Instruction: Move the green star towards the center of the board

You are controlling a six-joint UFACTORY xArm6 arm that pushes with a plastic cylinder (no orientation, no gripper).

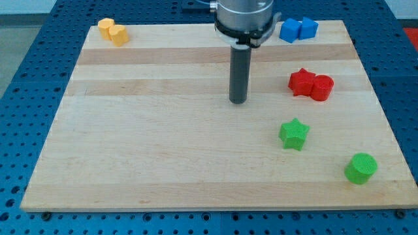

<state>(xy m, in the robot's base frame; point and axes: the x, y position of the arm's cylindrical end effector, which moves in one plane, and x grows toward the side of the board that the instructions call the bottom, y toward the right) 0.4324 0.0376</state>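
The green star (pixel 294 134) lies on the wooden board (pixel 163 156) at the view's right, below the middle. My tip (pixel 238 101) rests on the board near its centre, up and to the left of the star and apart from it. No block touches the tip.
A green cylinder (pixel 360 168) sits at the lower right. A red star (pixel 301 82) and a red cylinder (pixel 321 87) touch at the right. Two blue blocks (pixel 298 29) are at the top right, two yellow blocks (pixel 113 31) at the top left.
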